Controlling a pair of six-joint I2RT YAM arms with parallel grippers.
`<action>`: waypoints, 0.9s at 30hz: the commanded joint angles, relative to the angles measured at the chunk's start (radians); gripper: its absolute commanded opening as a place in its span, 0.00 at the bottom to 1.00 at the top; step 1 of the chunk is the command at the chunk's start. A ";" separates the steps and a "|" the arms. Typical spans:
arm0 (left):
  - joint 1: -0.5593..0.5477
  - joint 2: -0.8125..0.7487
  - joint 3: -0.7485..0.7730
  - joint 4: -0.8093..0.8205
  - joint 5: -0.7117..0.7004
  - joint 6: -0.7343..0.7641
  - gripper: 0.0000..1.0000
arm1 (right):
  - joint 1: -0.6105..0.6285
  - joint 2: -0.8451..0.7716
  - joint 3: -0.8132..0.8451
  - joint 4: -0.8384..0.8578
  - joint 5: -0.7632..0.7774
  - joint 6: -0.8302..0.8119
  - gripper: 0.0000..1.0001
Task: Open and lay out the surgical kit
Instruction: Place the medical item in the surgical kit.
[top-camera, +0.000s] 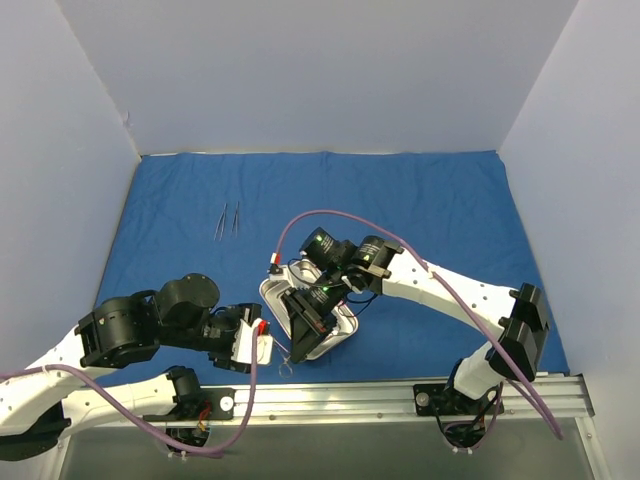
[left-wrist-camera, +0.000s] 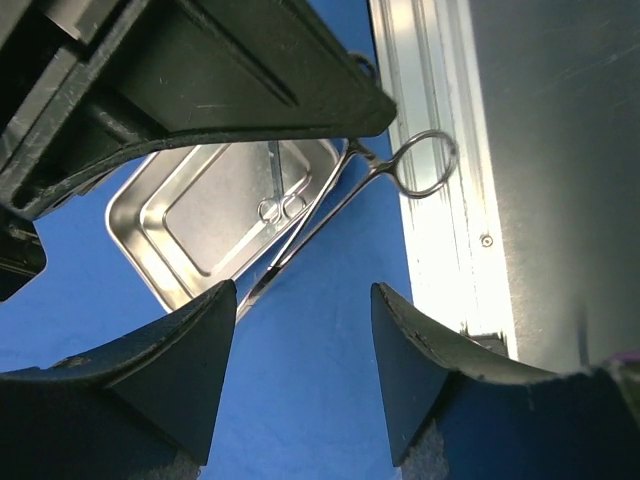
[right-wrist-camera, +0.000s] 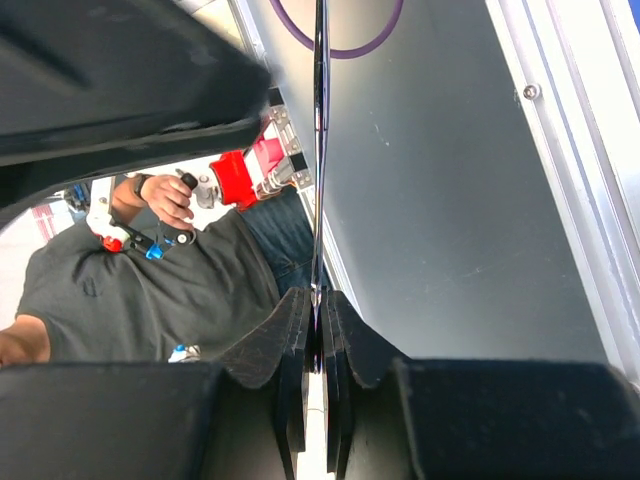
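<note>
Presently: right gripper (right-wrist-camera: 318, 300) pinched tight on a thin steel instrument (right-wrist-camera: 320, 150), fingers flat against its shank, nothing else in the bite. In the left wrist view the piece hangs slanted, with its ring handles up at two o'clock toward the rail (left-wrist-camera: 430, 260) and its tip down at seven o'clock by the steel tray's (left-wrist-camera: 125, 215) rim. The tip is hidden behind a finger, so cannot tell if it touches. Left gripper (left-wrist-camera: 303, 300) sits just beside, at eight o'clock of the right in the top view, spread wide, empty. One more instrument (left-wrist-camera: 273, 175) lies flat in the tray. Two instruments (top-camera: 221, 222) lie side by side on the blue cloth (top-camera: 420, 220), eleven o'clock from the tray, well apart from it. Judgement: the step in hand is carrying out the third piece. To do it well, lift until the tip clears the rim and grip firmly so the shank cannot swivel. Then travel to eleven o'clock and set it down parallel, just beside the pair, not overlapping.
</note>
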 joint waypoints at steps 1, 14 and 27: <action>-0.012 0.011 -0.011 0.028 -0.054 0.037 0.65 | 0.023 0.011 0.058 -0.045 -0.012 -0.018 0.00; -0.026 0.070 -0.013 0.028 -0.063 0.049 0.47 | 0.049 0.034 0.091 -0.074 0.000 -0.027 0.00; -0.035 0.086 -0.013 0.033 -0.112 -0.024 0.02 | -0.014 0.059 0.159 -0.140 0.037 -0.044 0.55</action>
